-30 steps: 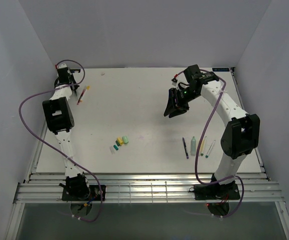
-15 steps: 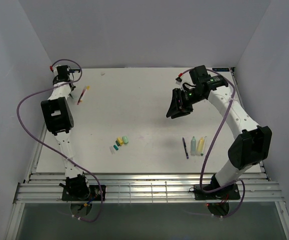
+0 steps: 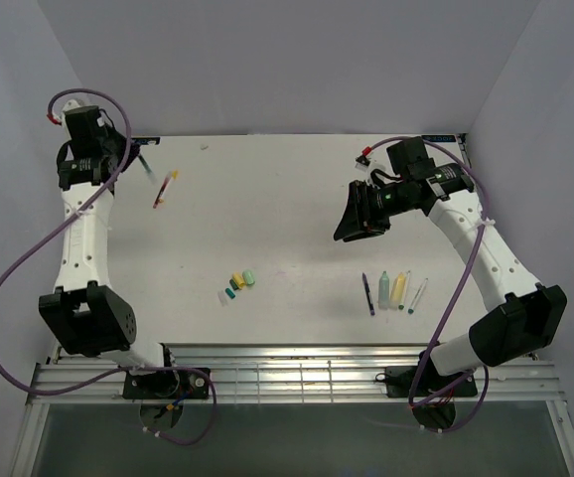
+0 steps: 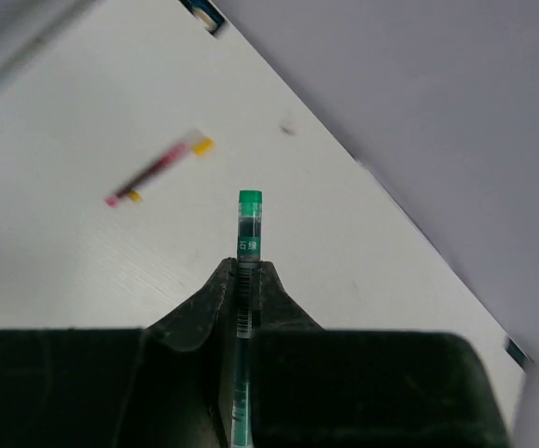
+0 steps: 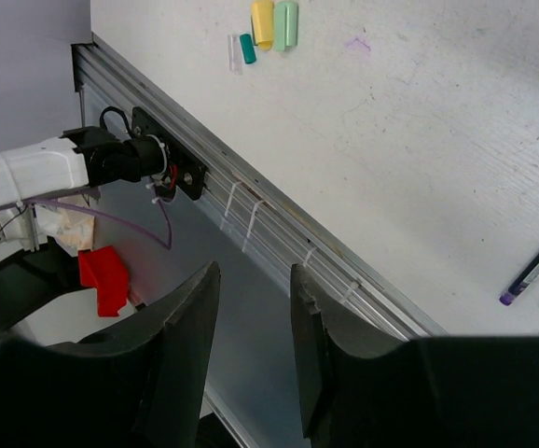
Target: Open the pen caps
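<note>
I've raised the left gripper (image 4: 244, 275) with its green pen (image 4: 249, 224) toward the far left corner, and the right gripper (image 3: 350, 227) has edged rightward.

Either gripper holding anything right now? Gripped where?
Left gripper pinches a green pen on its barrel, green end sticking out in front. Right gripper holds nothing.

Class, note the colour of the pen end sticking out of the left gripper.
Green; the pen in the left gripper shows best in the left wrist view.
</note>
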`<state>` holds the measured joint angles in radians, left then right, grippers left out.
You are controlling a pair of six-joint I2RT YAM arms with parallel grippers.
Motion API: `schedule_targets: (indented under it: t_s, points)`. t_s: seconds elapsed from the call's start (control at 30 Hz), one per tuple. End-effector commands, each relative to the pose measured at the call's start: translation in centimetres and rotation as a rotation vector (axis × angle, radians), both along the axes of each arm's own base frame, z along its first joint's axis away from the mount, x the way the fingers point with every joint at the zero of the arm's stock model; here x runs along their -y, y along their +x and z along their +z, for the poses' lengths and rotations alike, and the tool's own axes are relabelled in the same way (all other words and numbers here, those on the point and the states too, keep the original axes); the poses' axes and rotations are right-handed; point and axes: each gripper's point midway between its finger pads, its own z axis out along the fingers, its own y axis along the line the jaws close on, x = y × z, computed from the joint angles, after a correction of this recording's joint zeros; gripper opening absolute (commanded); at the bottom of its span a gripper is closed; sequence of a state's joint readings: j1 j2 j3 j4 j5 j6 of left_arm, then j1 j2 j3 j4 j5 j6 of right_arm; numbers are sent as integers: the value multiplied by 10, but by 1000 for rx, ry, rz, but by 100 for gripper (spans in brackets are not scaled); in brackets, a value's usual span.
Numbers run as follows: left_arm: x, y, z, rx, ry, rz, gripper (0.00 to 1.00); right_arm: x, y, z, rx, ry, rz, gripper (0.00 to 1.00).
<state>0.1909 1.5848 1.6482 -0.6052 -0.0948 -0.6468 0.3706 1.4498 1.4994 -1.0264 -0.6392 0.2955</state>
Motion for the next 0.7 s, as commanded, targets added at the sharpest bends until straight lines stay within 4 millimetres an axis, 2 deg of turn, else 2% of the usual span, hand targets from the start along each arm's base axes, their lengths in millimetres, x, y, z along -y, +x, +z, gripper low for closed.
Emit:
schedule_targets:
  t_s: [0.0, 0.07, 0.13, 0.17, 0.23, 0.27, 0.3, 0.33, 0.4, 0.53, 0.67]
  points:
    - [116, -32, -47, -160, -334, -338, 0, -4, 0, 15, 49, 40, 11, 42]
    - [171, -50, -46, -197, -397, -544, 0, -5, -4, 12, 31, 52, 23, 42]
    - [212, -69, -50, -233, -436, -686, 0, -7, -8, 10, 24, 63, 36, 42]
    - [244, -86, -48, -251, -467, -799, 0, -7, -10, 4, 13, 61, 43, 42]
    - [273, -106, -50, -252, -493, -919, 0, -9, -15, -2, 15, 65, 49, 42]
    - [295, -121, -49, -252, -509, -1002, 0, -9, -20, -14, -24, 64, 41, 42]
    - [307, -135, -47, -249, -545, -1076, 0, -12, -20, -14, -4, 91, 45, 42]
    - [314, -148, -61, -276, -572, -1110, 0, -14, -21, -17, -9, 104, 44, 42]
    - [329, -168, -47, -214, -641, -1227, 0, -18, -27, -24, -31, 133, 47, 42]
    - [337, -187, -50, -237, -784, -1328, 0, -24, -31, -30, -10, 125, 89, 41]
    - [340, -187, -59, -384, -922, -1244, 0, -26, -28, -41, 76, 7, 158, 41]
